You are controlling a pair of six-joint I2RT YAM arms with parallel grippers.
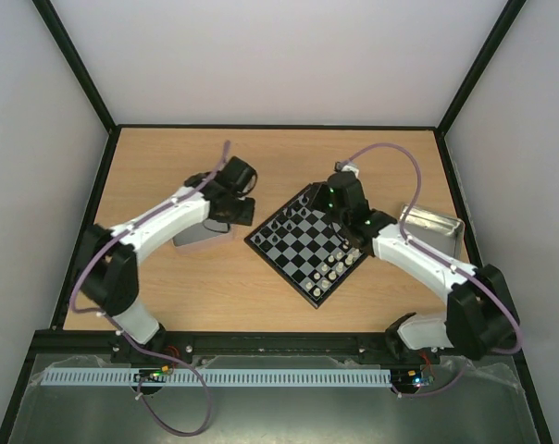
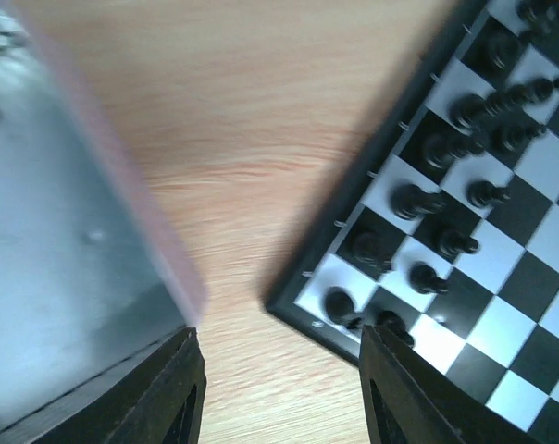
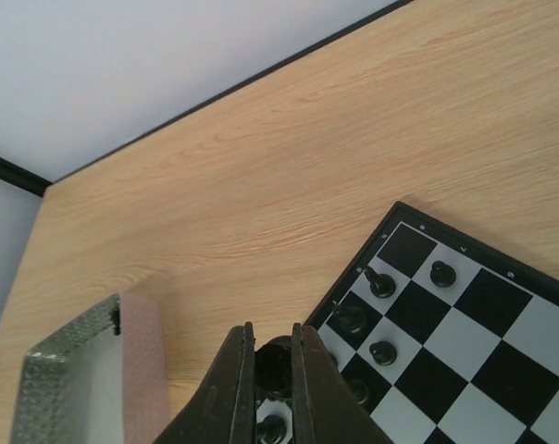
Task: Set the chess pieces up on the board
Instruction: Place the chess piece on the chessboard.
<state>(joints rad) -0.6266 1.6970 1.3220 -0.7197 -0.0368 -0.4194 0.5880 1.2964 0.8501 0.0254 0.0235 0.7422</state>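
Chess pieces (image 1: 289,225) stand on the board (image 1: 303,252), which lies turned like a diamond near the middle of the worktop (image 1: 168,166). From above, black pieces (image 1: 278,231) line the board's far-left side and white pieces (image 1: 340,268) its near-right side. The left end effector (image 1: 241,211) hangs to the left of the board, above a metal tray (image 1: 194,242). The right end effector (image 1: 338,215) is over the far-right part of the board. A second tray (image 1: 434,227) sits on the worktop to the right of the board, apart from it.

In the left wrist view, the left end effector (image 2: 279,388) is open. Its two fingers (image 2: 182,398) are spread with only bare wood between them, just outside the board's black rim. The metal tray, blurred and with a pinkish edge, lies on the other side of that strip of wood from the board. Black pieces stand in rows on the squares next to the rim.

In the right wrist view, the right end effector (image 3: 272,370) is closed, its fingers (image 3: 231,388) clamped on a small dark piece (image 3: 275,361) above the squares just inside the board's rim. Several more black pieces stand on separate squares near the board's corner. The metal tray lies left of the board, apart from it.
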